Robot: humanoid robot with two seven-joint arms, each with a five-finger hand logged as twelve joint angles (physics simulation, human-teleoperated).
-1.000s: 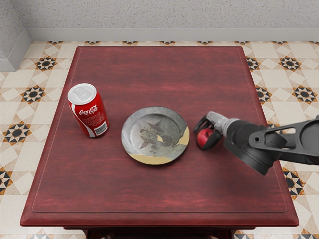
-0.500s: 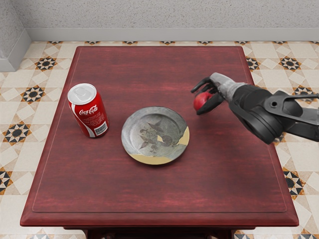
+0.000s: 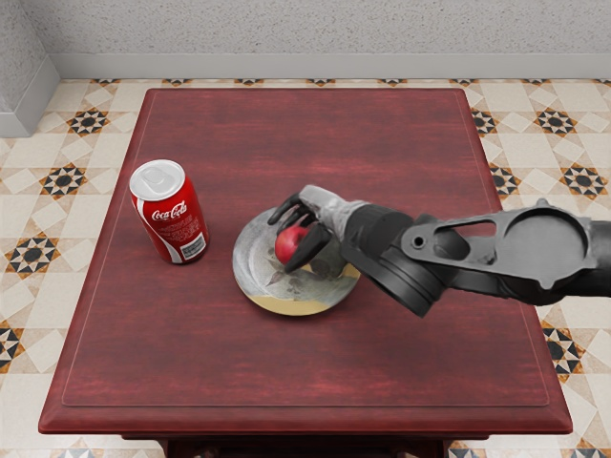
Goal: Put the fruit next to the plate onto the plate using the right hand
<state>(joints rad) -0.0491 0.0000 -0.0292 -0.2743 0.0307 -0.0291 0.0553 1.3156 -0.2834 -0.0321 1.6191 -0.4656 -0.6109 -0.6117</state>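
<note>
1. The right hand [image 3: 317, 225] is over the plate [image 3: 252, 265], its arm [image 3: 496, 260] coming in from the picture's right edge and crossing the right part of the dark red wooden surface [image 3: 286, 134]; the forearm covers the plate's right rim.
2. The hand's fingers [image 3: 285, 206] are curled around the fruit [image 3: 289, 245] and grip it; dark fingertips show above it and on its right side, and the red skin shows between them.
3. The fruit, small, round and red, is over the middle of the plate, within its rim; whether it touches the plate or is held just above it cannot be told.
4. The plate is round and grey with a dark figure on its face and a pale yellow patch along its near edge; it lies flat near the middle of the surface.
5. A red cola can [image 3: 170, 212] stands upright to the left of the plate, near it but apart; its silver top is shut.
</note>
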